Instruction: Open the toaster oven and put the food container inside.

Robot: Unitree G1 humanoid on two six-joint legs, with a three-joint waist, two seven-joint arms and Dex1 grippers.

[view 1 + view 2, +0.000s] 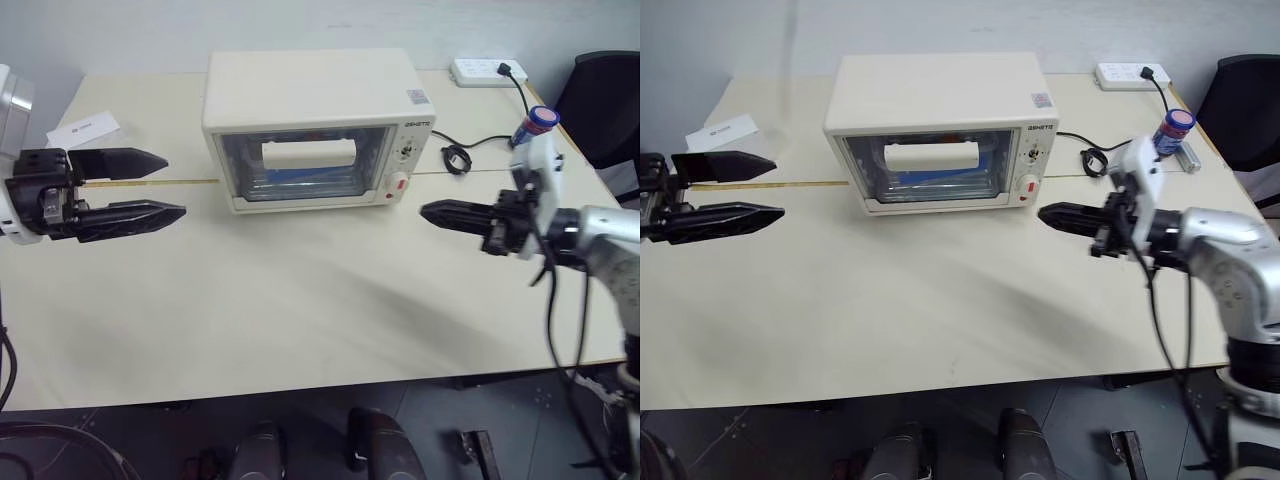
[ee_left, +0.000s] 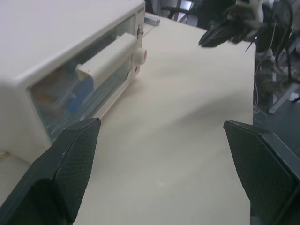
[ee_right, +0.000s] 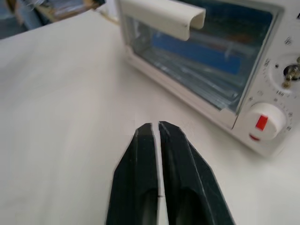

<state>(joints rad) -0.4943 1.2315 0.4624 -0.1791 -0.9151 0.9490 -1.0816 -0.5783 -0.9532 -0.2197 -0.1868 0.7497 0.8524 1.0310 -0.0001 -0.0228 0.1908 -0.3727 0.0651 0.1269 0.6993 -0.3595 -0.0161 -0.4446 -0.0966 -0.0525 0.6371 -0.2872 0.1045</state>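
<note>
Beige table (image 1: pixel 300 320): food container (image 3: pixel 197 51) dim behind closed toaster oven (image 1: pixel 315 125) glass; left gripper (image 1: pixel 160 187) spread, right gripper (image 3: pixel 156 129) nearly closed, empty

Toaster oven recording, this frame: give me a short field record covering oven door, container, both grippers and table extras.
oven: toaster oven at the table's centre back, door closed
container: food container seen through the glass, inside the oven
left gripper: left gripper open, holding nothing, off the oven's left side
right gripper: right gripper nearly closed, holding nothing, by the oven's knob side
extras: power strip; blue-capped bottle; white card
</note>
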